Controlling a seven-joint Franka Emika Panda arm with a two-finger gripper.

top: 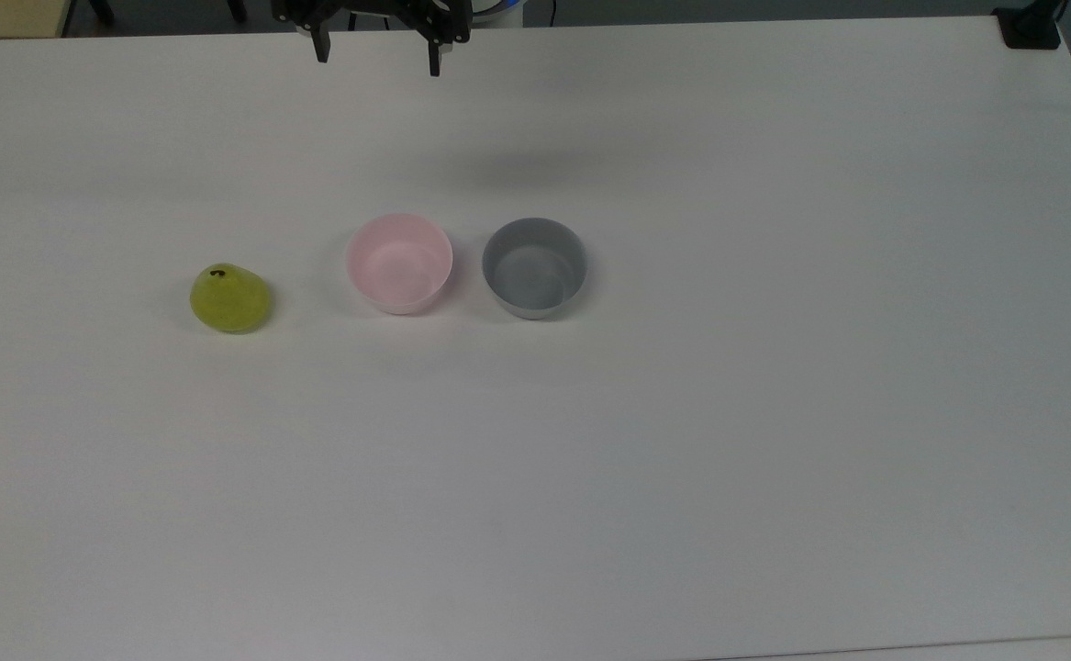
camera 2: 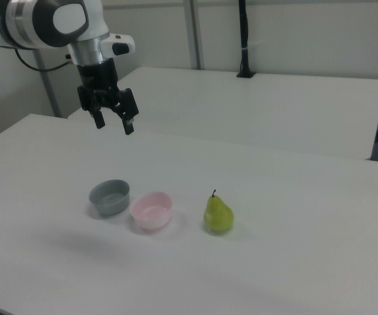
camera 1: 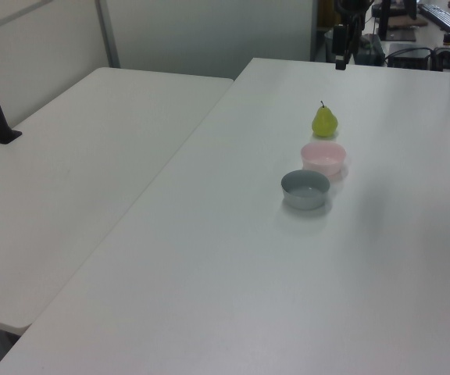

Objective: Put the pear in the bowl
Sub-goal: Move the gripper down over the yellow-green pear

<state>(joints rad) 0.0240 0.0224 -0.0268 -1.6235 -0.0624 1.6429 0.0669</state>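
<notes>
White table [top: 774, 413] fills the frame foreground; gripper [top: 376, 55] at top centre of top view, fingers spread wide, holding nothing; pink bowl [top: 399, 263] mid-frame beside grey bowl [top: 534, 267]; pear [top: 229, 297] upright left of centre, well apart from gripper, lower-left of it

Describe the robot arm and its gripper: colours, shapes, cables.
The arm is white and rounded, with a dark grey disc on one joint and a silver band beside it. A black cable runs behind it. The gripper is black and boxy, with two slim black jaws.
</notes>
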